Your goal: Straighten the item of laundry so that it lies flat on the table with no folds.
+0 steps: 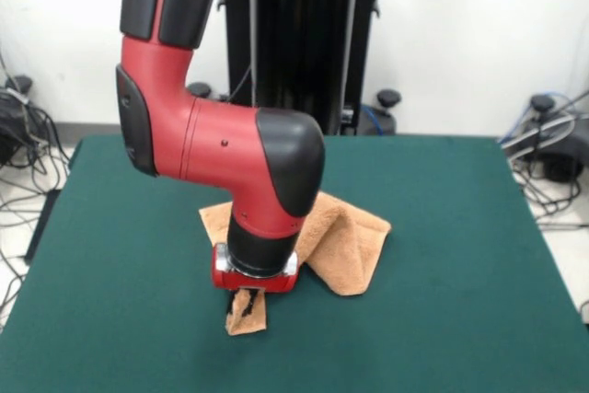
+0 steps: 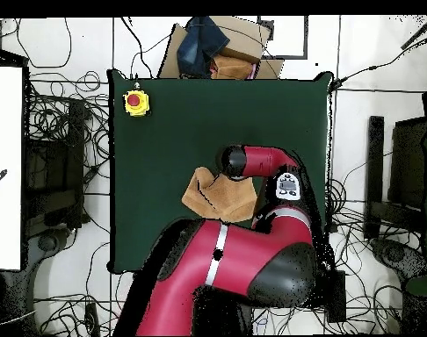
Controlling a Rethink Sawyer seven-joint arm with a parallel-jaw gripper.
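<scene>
Dangling towel corner is pinched in my gripper, jaws closing on it. I'm judging a slow outward pull across the table is best, unfolding the bunched rest.

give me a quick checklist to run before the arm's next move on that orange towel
1. Cloth flat: not ok. The peach-orange terry towel is bunched and folded, with a raised ridge.
2. Grip: ok, as far as the front view shows. The claw appears shut on a towel corner that hangs below it.
3. Held corner off the table: cannot tell. The corner's tip reaches about to the dark green felt table top.
4. Room to pull: ok. Bare green surface surrounds the towel on all sides.
5. Obstacles: ok. The yellow box with a red button sits at a table corner, well away from the towel.
</scene>
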